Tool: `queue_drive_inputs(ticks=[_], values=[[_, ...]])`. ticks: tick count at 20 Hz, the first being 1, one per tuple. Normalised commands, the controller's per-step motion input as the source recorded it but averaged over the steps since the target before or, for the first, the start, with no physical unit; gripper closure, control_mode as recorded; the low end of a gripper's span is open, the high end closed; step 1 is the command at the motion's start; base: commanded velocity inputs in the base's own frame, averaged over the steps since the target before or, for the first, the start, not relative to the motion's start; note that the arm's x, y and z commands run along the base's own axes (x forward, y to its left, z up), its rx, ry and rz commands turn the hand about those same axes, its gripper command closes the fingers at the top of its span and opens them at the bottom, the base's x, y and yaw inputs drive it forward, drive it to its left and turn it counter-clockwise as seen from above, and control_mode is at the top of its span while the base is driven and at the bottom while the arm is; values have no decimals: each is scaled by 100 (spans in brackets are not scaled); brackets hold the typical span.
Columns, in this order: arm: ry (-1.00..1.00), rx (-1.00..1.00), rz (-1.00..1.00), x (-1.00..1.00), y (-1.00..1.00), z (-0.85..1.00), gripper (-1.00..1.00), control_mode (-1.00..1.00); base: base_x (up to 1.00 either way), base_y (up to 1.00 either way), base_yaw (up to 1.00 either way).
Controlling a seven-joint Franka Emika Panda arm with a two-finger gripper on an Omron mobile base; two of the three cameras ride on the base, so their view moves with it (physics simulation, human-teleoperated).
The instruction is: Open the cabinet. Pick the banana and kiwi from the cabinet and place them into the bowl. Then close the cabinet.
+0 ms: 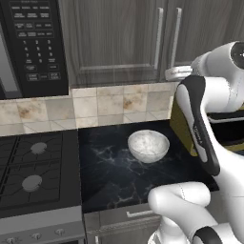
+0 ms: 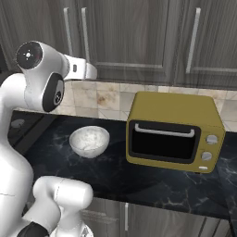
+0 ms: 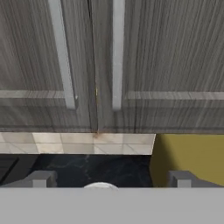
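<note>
The cabinet (image 1: 114, 38) (image 2: 129, 32) (image 3: 166, 65) hangs above the counter with both panelled doors shut. Its two long silver handles (image 3: 61, 52) flank the centre seam. My gripper (image 3: 111, 179) is open, level with the lower edge of the doors and facing that seam, a short way off and touching nothing. Below on the dark counter stands the white speckled bowl (image 1: 148, 145) (image 2: 89, 141), with nothing in it; its rim (image 3: 100, 186) peeks up between my fingertips. The banana and the kiwi are hidden.
A yellow toaster oven (image 2: 173, 132) (image 3: 192, 157) stands on the counter right of the bowl. The black microwave (image 1: 33, 43) hangs left of the cabinet, above the stove (image 1: 33, 167). A grey drawer (image 1: 128, 214) sits under the counter's front edge.
</note>
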Motion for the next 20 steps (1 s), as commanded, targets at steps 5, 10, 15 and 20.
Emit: queue_drive_inputs(ticks=[5, 10, 15, 20], values=[[-4, 3, 0, 0, -3, 34, -100, -100, 0, 0, 0], [-1, 0, 0, 0, 0, 15, -100, -100, 0, 0, 0], [-3, 0, 0, 0, 0, 11, -100, -100, 0, 0, 0], [-4, 0, 0, 2, 0, 9, -100, -100, 0, 0, 0]])
